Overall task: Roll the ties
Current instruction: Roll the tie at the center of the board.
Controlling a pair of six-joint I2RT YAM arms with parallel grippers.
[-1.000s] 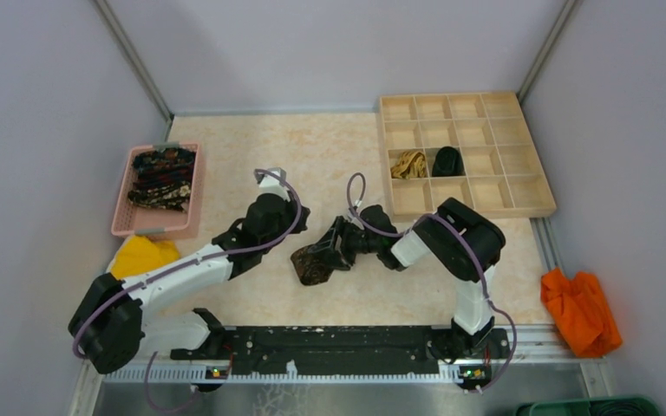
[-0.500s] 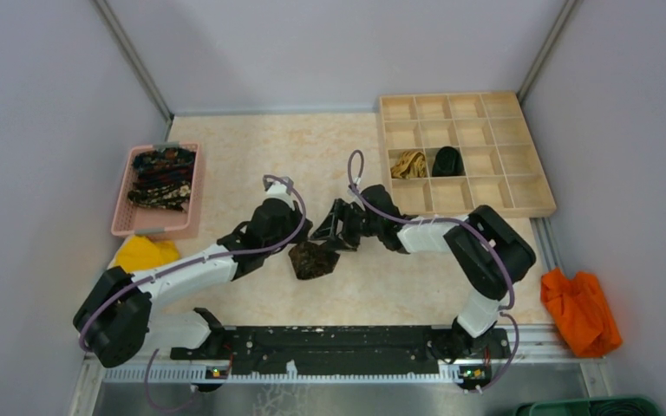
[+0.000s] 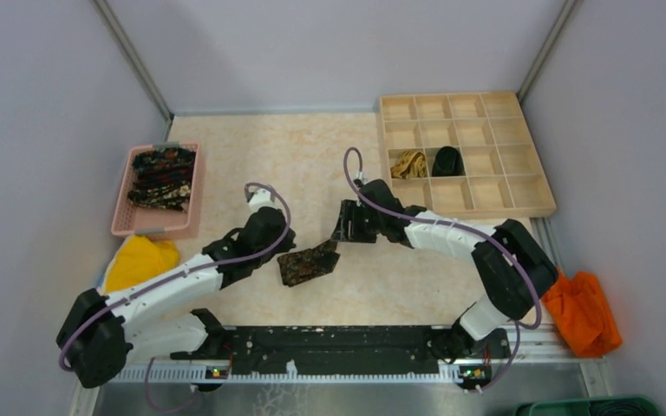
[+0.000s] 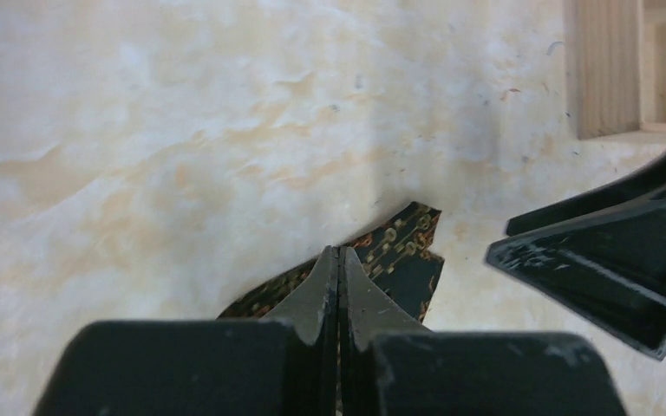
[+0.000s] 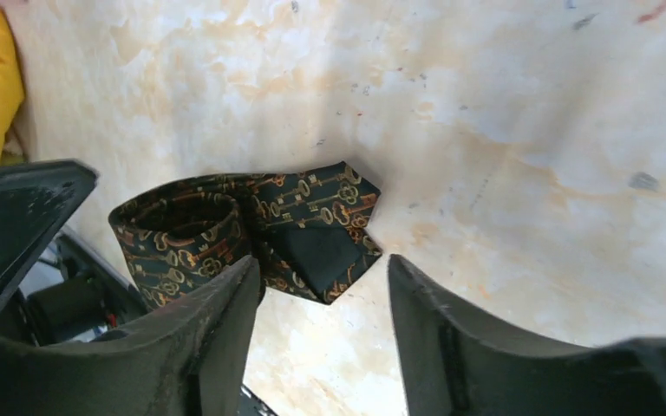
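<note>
Change: the right gripper point(image 3: 345, 227) has let go of the rolled tie point(image 3: 308, 263) and drawn back toward 1 o'clock of it. The left arm has pulled back toward its base.
Pink basket point(image 3: 121, 206): at 10 o'clock from the rolled tie, holding a heap of dark speckled ties point(image 3: 163, 176).
Yellow cloth point(image 3: 141, 260): at 9 o'clock from the rolled tie, just beside the basket's near edge.
Left gripper point(image 3: 284, 251): fingers pressed flat together with nothing between them. The tips are raised above the table at the tie's 11 o'clock side, clear of it.
Rolled tie: dark with a gold key print, lying on the table point(image 3: 251, 147) between the two grippers. The loose coil is at its left end and the pointed tip aims toward 2 o'clock.
Right gripper: fingers spread, holding nothing, clear of the tie.
Wooden tray point(image 3: 545, 186): at 2 o'clock, with a tan-gold tie point(image 3: 409, 164) and a black tie point(image 3: 447, 161) in neighbouring compartments.
Orange cloth point(image 3: 581, 310): at 4 o'clock, beyond the table's right edge.
</note>
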